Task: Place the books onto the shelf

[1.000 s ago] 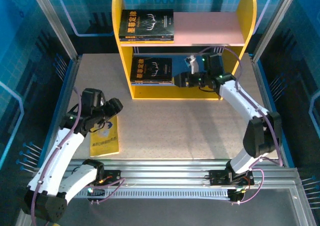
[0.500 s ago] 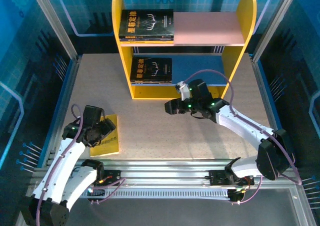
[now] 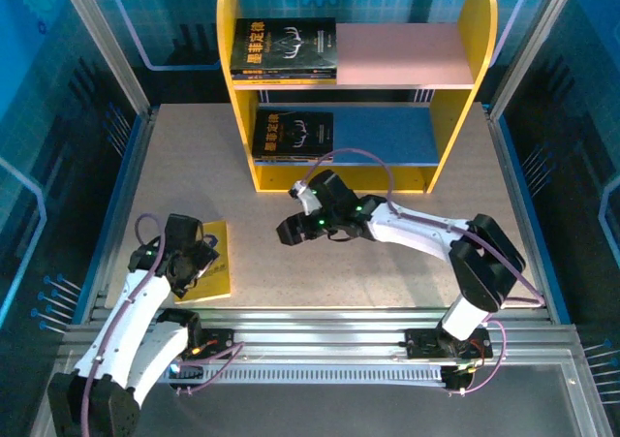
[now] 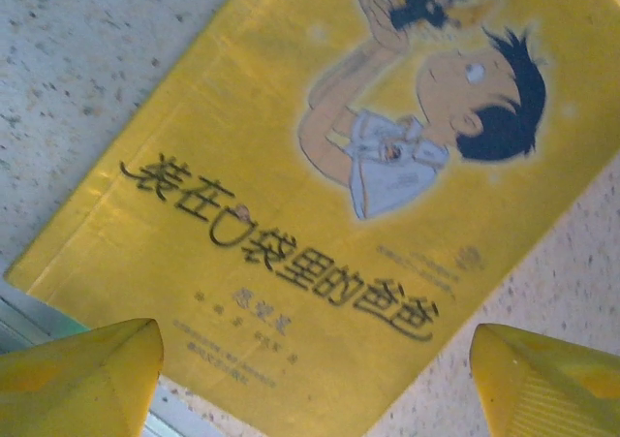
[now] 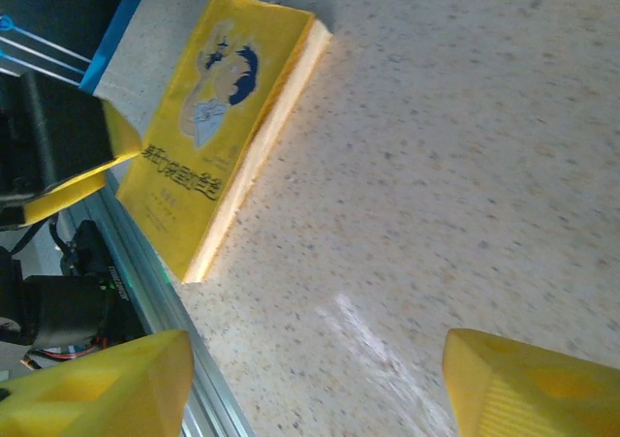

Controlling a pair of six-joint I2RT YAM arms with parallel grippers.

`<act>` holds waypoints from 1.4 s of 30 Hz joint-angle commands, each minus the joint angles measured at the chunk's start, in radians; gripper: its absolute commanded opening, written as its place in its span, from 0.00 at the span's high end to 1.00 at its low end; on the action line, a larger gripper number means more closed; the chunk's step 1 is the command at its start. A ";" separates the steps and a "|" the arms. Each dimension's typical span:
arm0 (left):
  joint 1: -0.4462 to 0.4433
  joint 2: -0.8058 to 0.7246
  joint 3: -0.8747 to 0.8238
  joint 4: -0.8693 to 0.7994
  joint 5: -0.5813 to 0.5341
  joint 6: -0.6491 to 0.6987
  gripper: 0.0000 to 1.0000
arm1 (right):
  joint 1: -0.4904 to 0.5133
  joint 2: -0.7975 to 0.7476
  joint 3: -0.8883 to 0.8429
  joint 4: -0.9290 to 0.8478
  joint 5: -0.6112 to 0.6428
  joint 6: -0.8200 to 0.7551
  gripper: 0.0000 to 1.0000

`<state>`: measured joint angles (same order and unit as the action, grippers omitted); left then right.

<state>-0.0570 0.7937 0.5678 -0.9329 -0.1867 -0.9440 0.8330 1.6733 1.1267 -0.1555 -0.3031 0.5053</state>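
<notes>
A yellow book (image 3: 217, 264) with a cartoon boy lies flat at the table's near left; it looks like a single thick book in the right wrist view (image 5: 214, 137). My left gripper (image 3: 194, 256) hovers open just over the yellow book (image 4: 320, 195), one fingertip (image 4: 82, 379) on each side of its near corner. My right gripper (image 3: 290, 232) is open and empty above the table's middle, facing the book. Black antler-cover books lie on the shelf's pink upper board (image 3: 407, 54) at its left (image 3: 284, 47) and on the blue lower board (image 3: 387, 135) at its left (image 3: 293, 135).
The shelf (image 3: 476, 30) stands at the table's far edge between yellow side panels. An aluminium rail (image 3: 320, 316) runs along the near edge, close to the yellow book. Blue walls and metal posts (image 3: 102, 40) enclose the speckled table (image 3: 387, 282).
My right arm has drawn back from the shelf's lower board and swung left to the table's middle. My left gripper has come down and nearer over the yellow book.
</notes>
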 commanded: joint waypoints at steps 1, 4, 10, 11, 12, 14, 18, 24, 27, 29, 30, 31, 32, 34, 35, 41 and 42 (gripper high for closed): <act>0.064 0.023 0.005 0.072 0.007 0.028 0.16 | 0.043 0.050 0.072 0.006 -0.010 -0.012 0.30; 0.128 0.072 0.043 0.111 0.037 0.110 0.16 | 0.062 0.087 0.098 0.002 -0.023 -0.013 0.30; 0.260 0.236 0.129 0.213 0.122 0.259 0.17 | 0.071 0.141 0.139 -0.005 -0.040 -0.023 0.30; 0.276 0.264 0.144 0.227 0.122 0.278 0.18 | 0.072 0.148 0.147 -0.011 -0.039 -0.027 0.30; 0.289 0.289 0.157 0.238 0.131 0.296 0.18 | 0.071 0.154 0.154 -0.016 -0.039 -0.032 0.30; 0.310 0.347 0.180 0.250 0.136 0.334 0.18 | 0.073 0.167 0.171 -0.036 -0.037 -0.045 0.30; 0.331 0.440 0.201 0.222 0.107 0.375 0.19 | 0.074 0.181 0.194 -0.064 -0.033 -0.065 0.29; 0.333 0.524 0.174 0.259 0.099 0.360 0.19 | 0.074 0.186 0.190 -0.067 -0.031 -0.077 0.29; 0.333 0.549 0.166 0.275 0.120 0.356 0.20 | 0.073 0.183 0.183 -0.068 -0.031 -0.082 0.29; 0.332 0.555 0.149 0.289 0.134 0.355 0.20 | 0.074 0.184 0.182 -0.072 -0.030 -0.088 0.28; 0.332 0.555 0.141 0.294 0.142 0.352 0.20 | 0.074 0.184 0.180 -0.072 -0.030 -0.089 0.28; 0.329 0.553 0.129 0.301 0.152 0.350 0.20 | 0.074 0.184 0.179 -0.073 -0.029 -0.089 0.28; 0.326 0.551 0.115 0.307 0.161 0.347 0.20 | 0.072 0.183 0.177 -0.073 -0.030 -0.090 0.28; 0.318 0.546 0.092 0.316 0.173 0.342 0.20 | 0.074 0.181 0.173 -0.072 -0.030 -0.088 0.28; 0.312 0.543 0.083 0.319 0.176 0.338 0.21 | 0.074 0.180 0.171 -0.070 -0.030 -0.086 0.28; 0.241 0.517 0.052 0.346 0.222 0.281 0.21 | 0.073 0.173 0.153 -0.073 -0.015 -0.068 0.28; 0.225 0.510 0.050 0.348 0.230 0.267 0.21 | 0.074 0.172 0.152 -0.080 -0.007 -0.064 0.28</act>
<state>0.2081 1.3094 0.6544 -0.5900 -0.0536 -0.6228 0.8959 1.8400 1.2903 -0.2134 -0.3214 0.4370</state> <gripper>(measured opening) 0.788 0.719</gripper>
